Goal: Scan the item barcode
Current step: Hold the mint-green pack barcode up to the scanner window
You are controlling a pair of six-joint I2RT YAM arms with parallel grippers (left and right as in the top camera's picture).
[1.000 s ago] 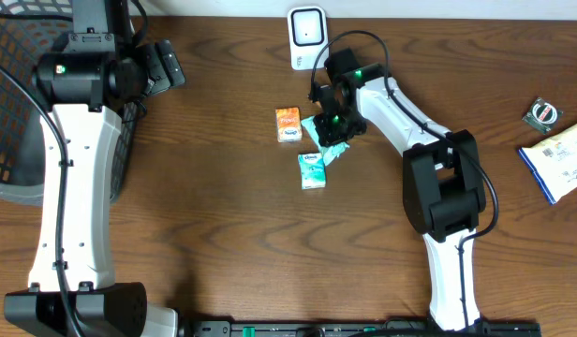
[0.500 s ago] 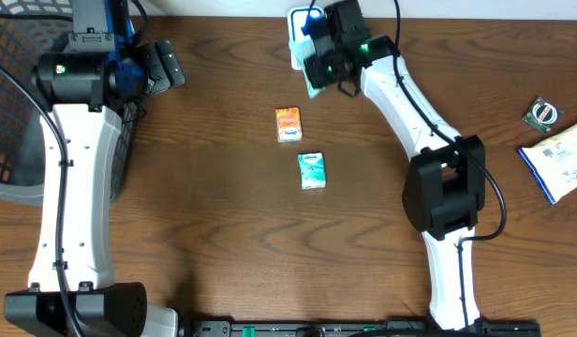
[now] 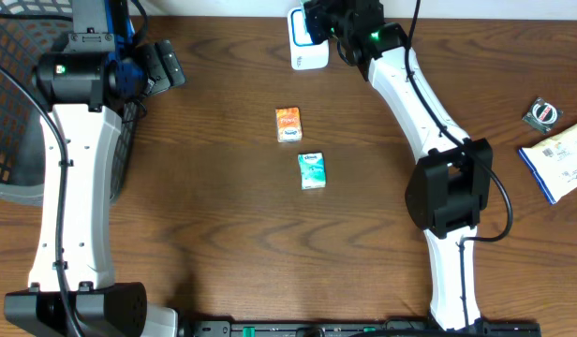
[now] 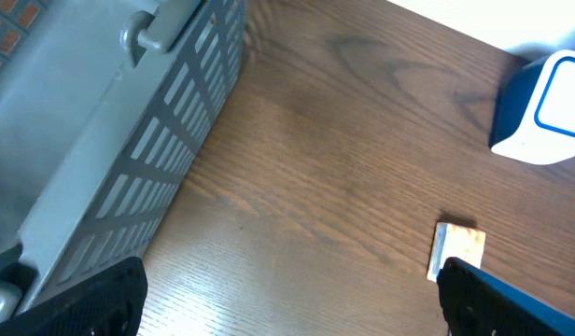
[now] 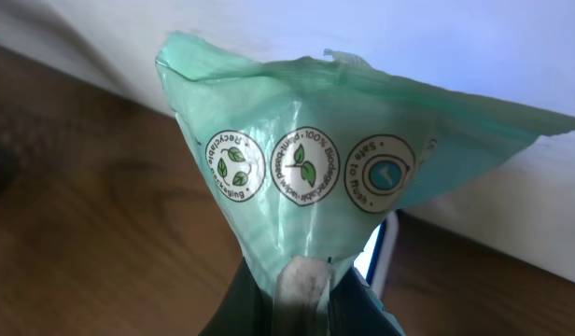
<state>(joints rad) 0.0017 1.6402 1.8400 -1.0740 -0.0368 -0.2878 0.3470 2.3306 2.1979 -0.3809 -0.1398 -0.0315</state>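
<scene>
Wooden table, green packet pinched in right tool beside scanner; left tool spread.

The table is dark brown wood with a visible grain and a low satin sheen, and the basket is matt grey moulded plastic in an open lattice. The green packet is thin, crinkled plastic film, slightly translucent, with a soft gloss and printed round marks; the scanner is smooth, glossy plastic, white with a blue side. The orange box and teal box look like printed card, and the left arm and right arm have smooth white plastic shells with matt black joints.
</scene>
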